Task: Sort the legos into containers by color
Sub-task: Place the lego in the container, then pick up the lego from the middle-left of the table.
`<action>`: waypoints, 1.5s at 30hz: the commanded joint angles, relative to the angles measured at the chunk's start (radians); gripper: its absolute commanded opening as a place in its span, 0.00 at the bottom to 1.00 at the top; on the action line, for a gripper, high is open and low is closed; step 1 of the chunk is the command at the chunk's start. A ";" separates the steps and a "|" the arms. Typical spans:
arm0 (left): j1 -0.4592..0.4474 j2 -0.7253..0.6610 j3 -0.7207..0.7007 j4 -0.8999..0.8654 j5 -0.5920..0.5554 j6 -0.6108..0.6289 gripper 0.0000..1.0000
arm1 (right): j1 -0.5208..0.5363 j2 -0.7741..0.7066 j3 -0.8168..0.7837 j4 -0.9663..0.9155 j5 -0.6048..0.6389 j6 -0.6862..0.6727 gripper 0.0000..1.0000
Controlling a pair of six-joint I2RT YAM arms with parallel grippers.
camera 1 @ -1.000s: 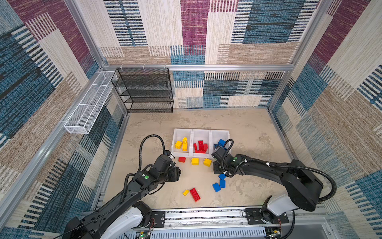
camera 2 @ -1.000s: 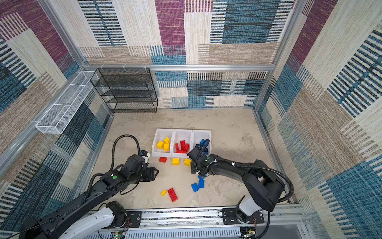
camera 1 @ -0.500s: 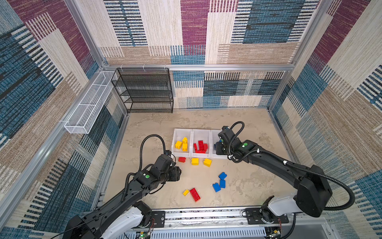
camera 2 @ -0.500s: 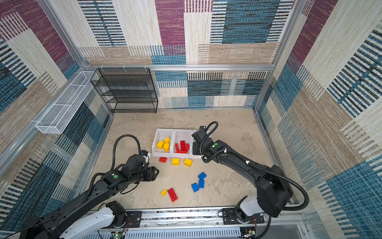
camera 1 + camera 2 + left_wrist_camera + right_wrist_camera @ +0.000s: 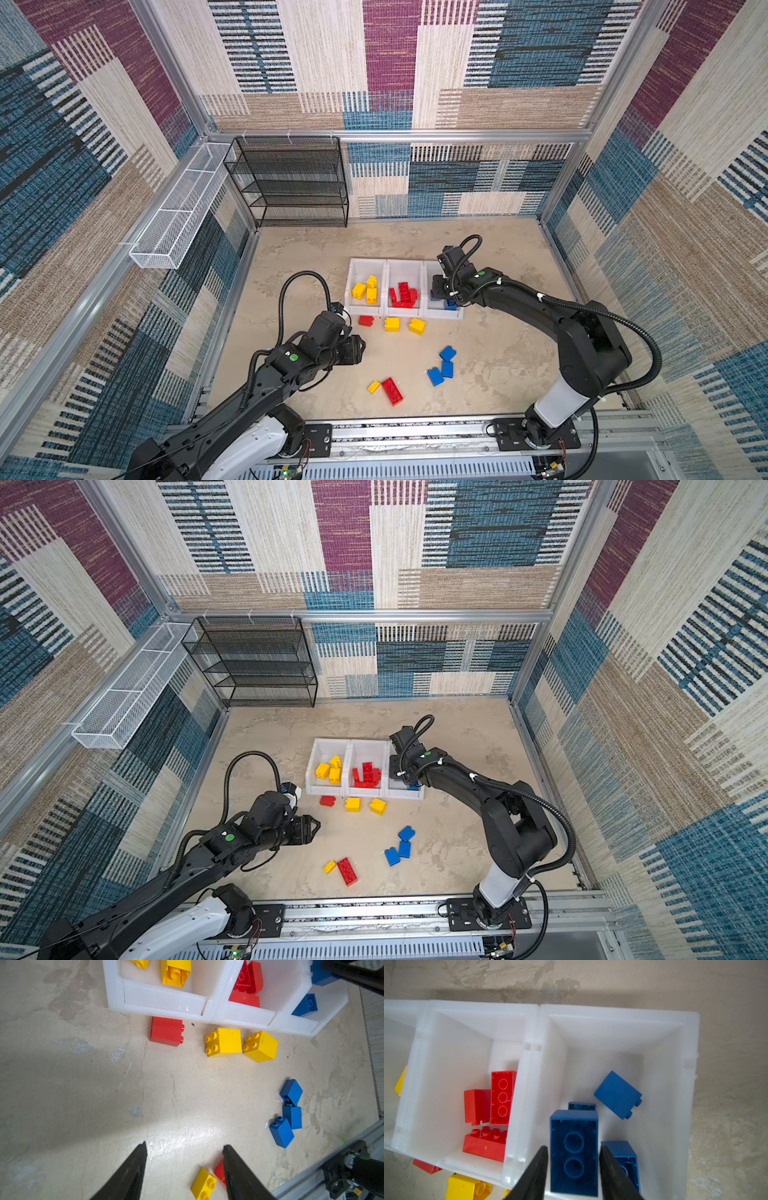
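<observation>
White plastic containers [image 5: 405,265] — three, joined in a row — are sitting on the mottled beige surface [image 5: 507,365]. Yellow legos [image 5: 366,290] are lying in the end bin nearest the left arm [image 5: 291,365], red legos [image 5: 402,294] are filling the middle bin, and blue ones are resting in the third bin [image 5: 616,1028], under the right arm [image 5: 519,295]. Inside that bin's mouth the right jaws are standing parted on either side of a blue oblong brick [image 5: 574,1151], whose hollow underside is facing the wrist camera. A thin gap is showing along each side, so they are not clamping it. Three more blue bricks are lying around it, one [image 5: 617,1094] tipped on its side and apart from the rest. Above bare surface the left jaws are hovering released, with nothing between them. Loose items are lying as follows: a red brick [image 5: 366,320] just in front of the yellow bin's lip; two yellow square bricks [image 5: 392,324] [image 5: 417,326] side by side before the row; three blue bricks [image 5: 447,353] [image 5: 447,368] [image 5: 434,376] clustered further forward; and a small yellow brick [image 5: 373,387] touching a red oblong brick [image 5: 392,391] near the front rail. A black mesh rack [image 5: 291,183] is standing against the back wall, and a white wire basket [image 5: 178,216] is hanging on the side wall.
</observation>
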 commanded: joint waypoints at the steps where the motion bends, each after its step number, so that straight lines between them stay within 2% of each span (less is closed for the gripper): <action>1: 0.002 -0.007 -0.006 -0.003 -0.004 -0.013 0.62 | 0.001 0.005 0.009 0.025 -0.008 -0.009 0.63; 7: 0.000 -0.006 -0.008 -0.003 0.007 -0.008 0.62 | 0.000 -0.017 0.019 0.012 -0.001 -0.009 0.69; 19: -0.033 -0.045 -0.026 -0.047 0.046 0.014 0.61 | 0.000 -0.154 -0.040 -0.012 -0.002 -0.003 0.72; 31: -0.222 -0.068 -0.094 -0.093 -0.020 -0.065 0.58 | 0.000 -0.243 -0.113 -0.008 -0.019 0.020 0.72; 45: -0.368 0.005 -0.122 -0.072 -0.024 -0.041 0.54 | 0.000 -0.286 -0.156 -0.016 -0.015 0.040 0.72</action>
